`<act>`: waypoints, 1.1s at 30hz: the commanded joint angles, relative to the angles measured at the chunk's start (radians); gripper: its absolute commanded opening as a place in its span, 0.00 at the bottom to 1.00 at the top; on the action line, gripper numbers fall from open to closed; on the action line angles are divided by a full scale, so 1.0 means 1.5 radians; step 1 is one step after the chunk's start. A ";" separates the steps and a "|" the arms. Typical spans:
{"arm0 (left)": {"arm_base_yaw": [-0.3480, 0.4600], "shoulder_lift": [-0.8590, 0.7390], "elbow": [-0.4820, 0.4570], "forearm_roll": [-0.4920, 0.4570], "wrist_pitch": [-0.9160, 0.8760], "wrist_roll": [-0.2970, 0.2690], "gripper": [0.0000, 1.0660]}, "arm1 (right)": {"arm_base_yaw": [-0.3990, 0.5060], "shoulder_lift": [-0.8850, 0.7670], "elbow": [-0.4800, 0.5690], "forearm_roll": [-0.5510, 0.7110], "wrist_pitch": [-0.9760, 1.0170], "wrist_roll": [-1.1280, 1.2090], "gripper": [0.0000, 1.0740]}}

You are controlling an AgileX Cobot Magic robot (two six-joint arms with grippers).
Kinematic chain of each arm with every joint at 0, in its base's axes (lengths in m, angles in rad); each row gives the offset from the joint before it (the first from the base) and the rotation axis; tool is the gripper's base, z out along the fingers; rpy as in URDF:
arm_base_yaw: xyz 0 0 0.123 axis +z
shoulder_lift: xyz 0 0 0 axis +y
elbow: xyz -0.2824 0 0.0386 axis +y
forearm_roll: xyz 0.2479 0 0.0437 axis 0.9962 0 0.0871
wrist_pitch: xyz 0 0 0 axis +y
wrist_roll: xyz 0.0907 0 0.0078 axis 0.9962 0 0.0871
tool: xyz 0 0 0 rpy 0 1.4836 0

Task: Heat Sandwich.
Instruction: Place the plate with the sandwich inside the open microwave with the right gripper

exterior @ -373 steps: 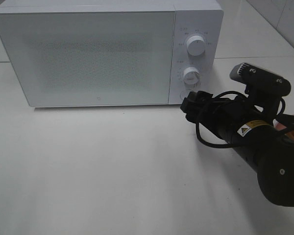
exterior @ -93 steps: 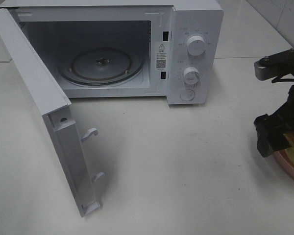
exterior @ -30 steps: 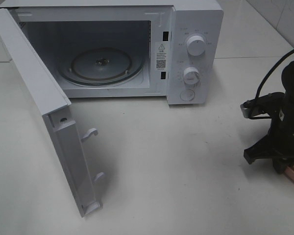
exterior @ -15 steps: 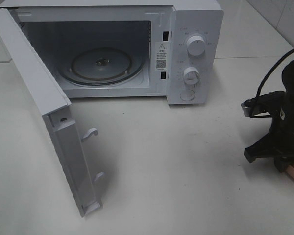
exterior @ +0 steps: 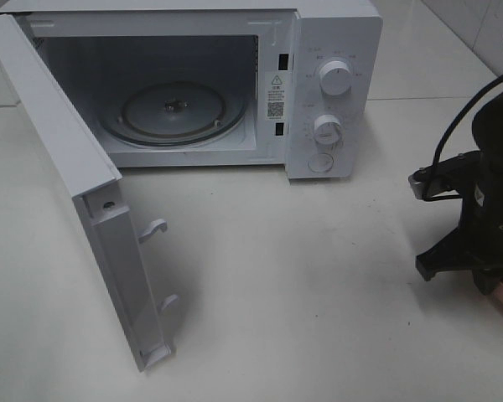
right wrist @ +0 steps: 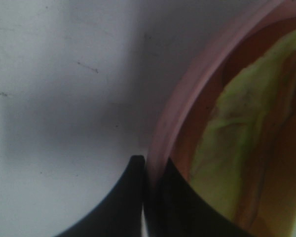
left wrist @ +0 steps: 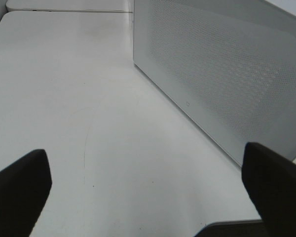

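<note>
Right now your right gripper [right wrist: 147, 165] is pinched tight on the rim of the pink plate [right wrist: 185, 98], one finger outside it and one inside. The sandwich [right wrist: 227, 143] lies on that plate, at the right edge of the table [exterior: 318, 293], well apart from the open microwave [exterior: 335, 50]. Your left gripper [left wrist: 148, 192] hangs spread wide, holding nothing, near the microwave door [left wrist: 222, 74].
</note>
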 commanded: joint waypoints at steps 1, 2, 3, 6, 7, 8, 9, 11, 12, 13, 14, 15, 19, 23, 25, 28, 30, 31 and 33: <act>-0.003 -0.011 0.001 -0.001 -0.003 -0.001 0.92 | 0.011 -0.008 0.003 -0.020 0.018 0.011 0.00; -0.003 -0.011 0.001 -0.001 -0.003 -0.001 0.92 | 0.015 -0.008 0.003 -0.020 0.021 0.011 0.00; -0.003 -0.011 0.001 -0.001 -0.003 -0.001 0.92 | 0.019 -0.008 0.003 -0.020 0.025 0.011 0.00; -0.003 -0.011 0.001 -0.001 -0.003 -0.001 0.92 | 0.035 -0.009 0.003 -0.031 0.045 0.013 0.00; -0.003 -0.011 0.001 -0.001 -0.003 -0.001 0.92 | 0.039 -0.013 0.003 -0.036 0.053 0.018 0.00; -0.003 -0.011 0.001 -0.001 -0.003 -0.001 0.92 | 0.042 -0.017 0.003 -0.041 0.059 0.021 0.00; -0.003 -0.011 0.001 -0.001 -0.003 -0.001 0.92 | 0.050 -0.029 0.003 -0.046 0.065 0.023 0.00; -0.003 -0.011 0.001 -0.001 -0.003 -0.001 0.92 | 0.053 -0.035 0.003 -0.047 0.066 0.023 0.00; -0.003 -0.011 0.001 -0.001 -0.003 -0.001 0.92 | 0.056 -0.043 0.003 -0.049 0.070 0.023 0.00; -0.003 -0.011 0.001 -0.001 -0.003 -0.001 0.92 | 0.056 -0.057 0.003 -0.048 0.079 0.023 0.00; -0.003 -0.011 0.001 -0.001 -0.003 -0.001 0.92 | 0.056 -0.057 0.003 -0.048 0.079 0.023 0.00; -0.003 -0.011 0.001 -0.001 -0.003 -0.001 0.92 | 0.056 -0.063 0.003 -0.048 0.086 0.023 0.00; -0.003 -0.011 0.001 -0.001 -0.003 -0.001 0.92 | 0.056 -0.083 0.003 -0.049 0.104 0.023 0.00; -0.003 -0.011 0.001 -0.001 -0.003 -0.001 0.92 | 0.076 -0.106 0.003 -0.050 0.113 0.023 0.00; -0.003 -0.011 0.001 -0.001 -0.003 -0.001 0.92 | 0.097 -0.115 0.003 -0.050 0.130 0.023 0.00; -0.003 -0.011 0.001 -0.001 -0.003 -0.001 0.92 | 0.113 -0.122 0.003 -0.051 0.141 0.021 0.00; -0.003 -0.011 0.001 -0.001 -0.003 -0.001 0.92 | 0.141 -0.134 0.003 -0.050 0.150 0.021 0.00; -0.003 -0.011 0.001 -0.001 -0.003 -0.001 0.92 | 0.149 -0.139 0.003 -0.050 0.155 0.019 0.00; -0.003 -0.011 0.001 -0.001 -0.003 -0.001 0.92 | 0.158 -0.146 0.003 -0.050 0.160 0.017 0.00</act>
